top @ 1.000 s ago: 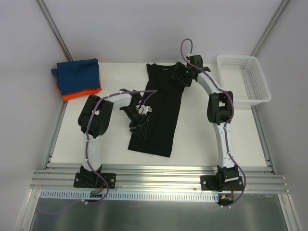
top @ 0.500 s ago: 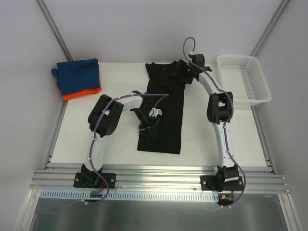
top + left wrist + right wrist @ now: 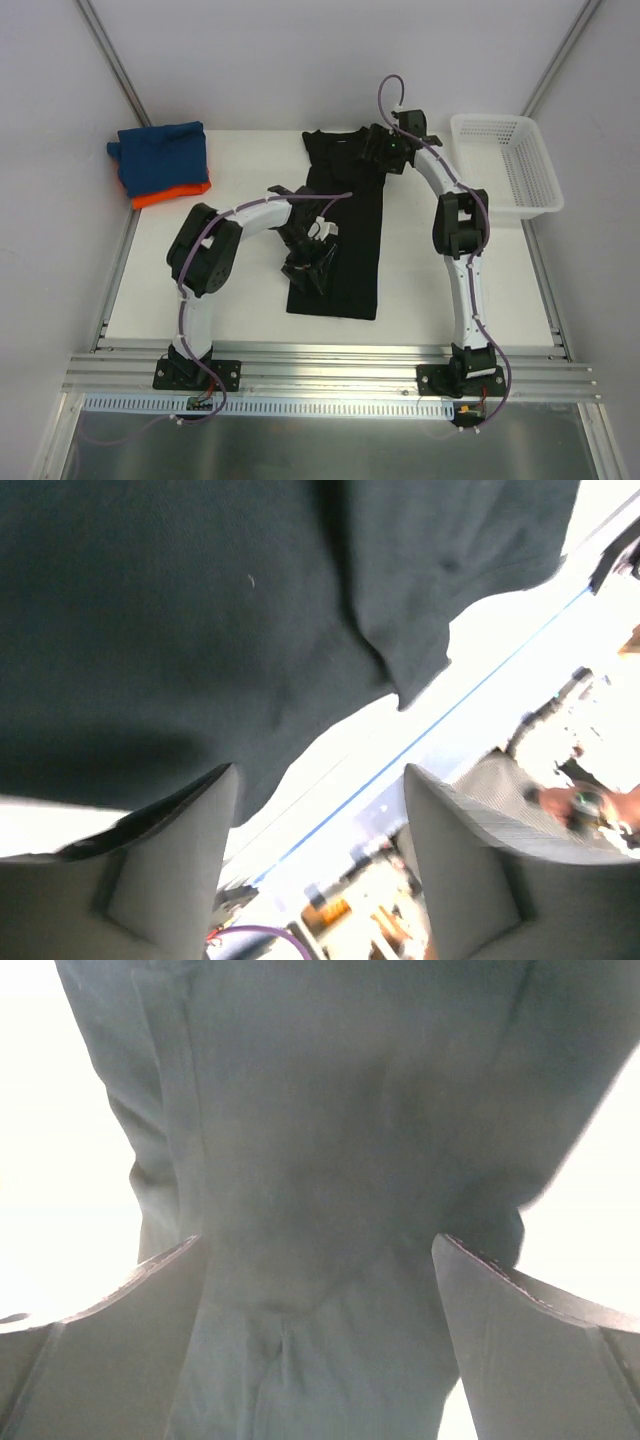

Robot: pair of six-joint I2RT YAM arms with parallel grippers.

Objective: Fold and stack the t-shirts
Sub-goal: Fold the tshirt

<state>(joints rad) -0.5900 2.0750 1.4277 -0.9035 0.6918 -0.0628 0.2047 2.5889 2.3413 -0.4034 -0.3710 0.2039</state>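
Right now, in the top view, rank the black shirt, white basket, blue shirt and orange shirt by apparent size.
1. black shirt
2. white basket
3. blue shirt
4. orange shirt, only its edge shows beneath the blue

Overhead view: fixed high at the near edge, facing down over the whole table [image 3: 255, 160]. Left wrist view: very close over the black shirt [image 3: 358, 240], hem across frame centre. Right wrist view: equally close, cloth filling the middle of the frame. Shared by all three: the black shirt.
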